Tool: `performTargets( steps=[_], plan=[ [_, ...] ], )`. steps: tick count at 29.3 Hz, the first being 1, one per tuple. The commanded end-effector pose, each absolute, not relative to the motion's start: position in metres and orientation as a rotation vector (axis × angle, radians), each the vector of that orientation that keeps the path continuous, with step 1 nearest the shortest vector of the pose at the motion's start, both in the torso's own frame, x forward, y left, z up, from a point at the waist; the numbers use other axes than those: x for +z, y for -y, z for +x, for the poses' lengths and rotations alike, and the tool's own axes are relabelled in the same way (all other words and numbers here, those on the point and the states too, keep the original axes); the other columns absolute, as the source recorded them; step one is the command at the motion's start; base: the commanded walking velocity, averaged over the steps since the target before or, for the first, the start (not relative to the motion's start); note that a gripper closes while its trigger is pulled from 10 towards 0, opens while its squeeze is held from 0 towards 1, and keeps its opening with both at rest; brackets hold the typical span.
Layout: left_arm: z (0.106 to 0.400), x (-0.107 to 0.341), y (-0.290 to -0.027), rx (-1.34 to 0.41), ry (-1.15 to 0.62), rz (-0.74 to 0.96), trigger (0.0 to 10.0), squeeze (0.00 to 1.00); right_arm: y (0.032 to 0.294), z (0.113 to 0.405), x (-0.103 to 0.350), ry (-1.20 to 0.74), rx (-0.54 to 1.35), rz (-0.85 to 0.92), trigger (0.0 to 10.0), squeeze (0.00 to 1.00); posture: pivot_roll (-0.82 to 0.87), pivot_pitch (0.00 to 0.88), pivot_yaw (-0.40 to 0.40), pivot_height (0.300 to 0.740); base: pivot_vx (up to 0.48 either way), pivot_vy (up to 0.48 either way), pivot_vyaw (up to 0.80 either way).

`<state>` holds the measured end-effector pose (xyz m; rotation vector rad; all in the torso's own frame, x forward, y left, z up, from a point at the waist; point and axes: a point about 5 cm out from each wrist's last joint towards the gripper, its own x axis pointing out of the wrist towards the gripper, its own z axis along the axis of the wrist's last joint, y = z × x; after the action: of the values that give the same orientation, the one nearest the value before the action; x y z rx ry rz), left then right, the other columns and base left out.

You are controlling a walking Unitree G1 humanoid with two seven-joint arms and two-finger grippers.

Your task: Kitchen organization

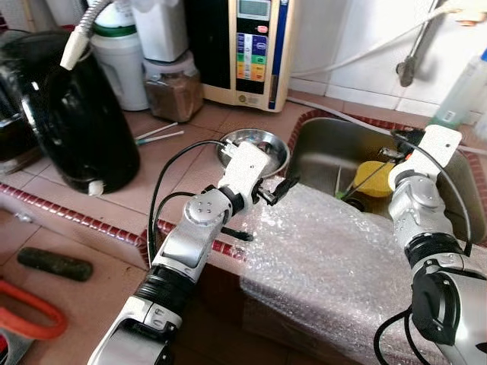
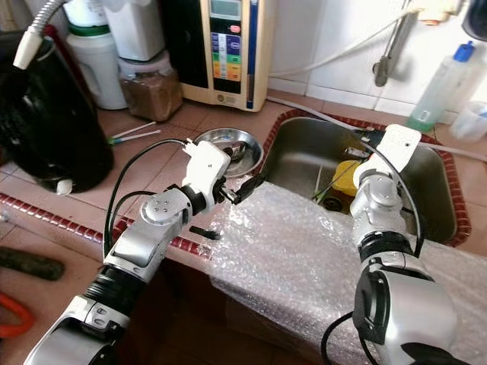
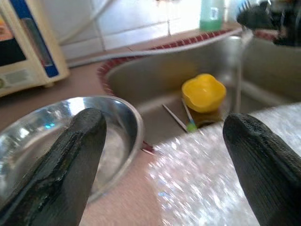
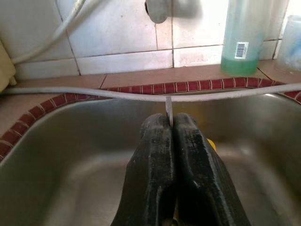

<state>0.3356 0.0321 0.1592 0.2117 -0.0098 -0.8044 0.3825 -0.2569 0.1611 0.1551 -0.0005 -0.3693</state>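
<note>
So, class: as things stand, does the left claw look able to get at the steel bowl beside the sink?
Probably yes. The left claw hovers open just beside the steel bowl, and nothing stands between them; the bubble wrap lies on its other side.

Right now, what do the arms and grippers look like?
Both arms are silver, with round joints, black rubbery collars and loose black cables. The left gripper and right gripper each have two long, matte black, textured fingers on a white wrist block.

Thin metal piece (image 4: pixel 169 110) pinched in right gripper (image 4: pixel 172 123): mostly hidden between fingers, identity unclear. Yellow bowl (image 1: pixel 373 178) partly hidden behind right arm. Black kettle (image 1: pixel 72 114) cut off at frame edge. Left wrist view blurred.
</note>
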Motion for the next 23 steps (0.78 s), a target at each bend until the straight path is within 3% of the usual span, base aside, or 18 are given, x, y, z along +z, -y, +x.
performTargets(
  steps=[1,2,15,23],
  plan=[
    [0.333,0.159,-0.029,-0.833,0.002,0.236,10.0,0.00,0.265,0.379,0.157,-0.025,-0.410,0.166,10.0,0.95,0.02,0.000,0.002,0.740,0.000,0.000,0.00],
    [0.333,0.158,-0.029,-0.844,-0.006,0.246,10.0,0.00,0.266,0.378,0.156,-0.033,-0.420,0.162,10.0,1.00,0.02,0.000,0.002,0.740,0.000,0.000,0.00],
    [0.333,0.157,-0.030,-0.860,-0.023,0.256,10.0,0.00,0.266,0.375,0.145,-0.106,-0.441,0.100,10.0,1.00,0.02,0.000,0.002,0.740,0.000,0.000,0.00],
    [0.342,0.161,-0.038,-0.744,-0.031,0.207,10.0,0.00,0.261,0.377,0.145,-0.104,-0.420,0.098,10.0,1.00,0.02,0.000,0.004,0.740,0.000,0.000,0.00]
  ],
)
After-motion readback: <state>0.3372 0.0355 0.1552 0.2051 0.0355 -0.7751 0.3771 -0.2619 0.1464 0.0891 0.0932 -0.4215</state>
